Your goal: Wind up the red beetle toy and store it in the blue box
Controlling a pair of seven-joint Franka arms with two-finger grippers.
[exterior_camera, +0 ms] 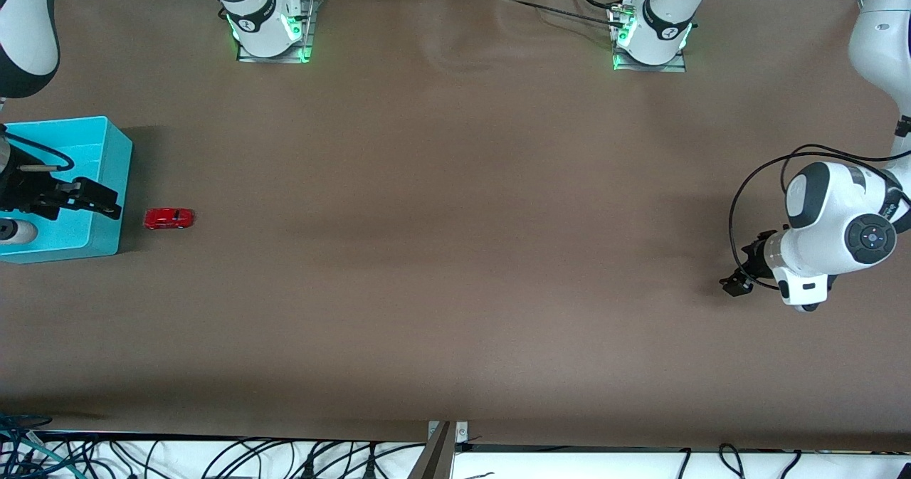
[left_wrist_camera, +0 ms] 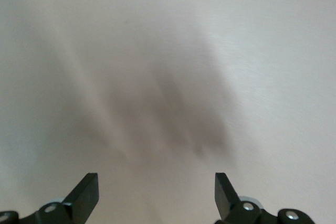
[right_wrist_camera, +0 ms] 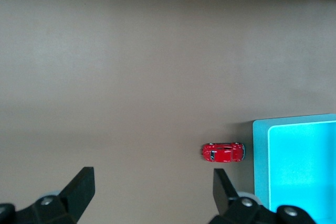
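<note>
The red beetle toy [exterior_camera: 169, 218] sits on the brown surface [exterior_camera: 455, 251] just beside the blue box [exterior_camera: 107, 180], at about 3 o'clock from it in the front view, toward the right arm's end and not touching the wall. The right tool [exterior_camera: 107, 205] hangs over the box rim, its fingers [right_wrist_camera: 79, 192] spread wide and pinching nothing. The left tool [exterior_camera: 736, 280] waits over bare surface at the left arm's end, its fingers [left_wrist_camera: 86, 195] also spread and empty.
</note>
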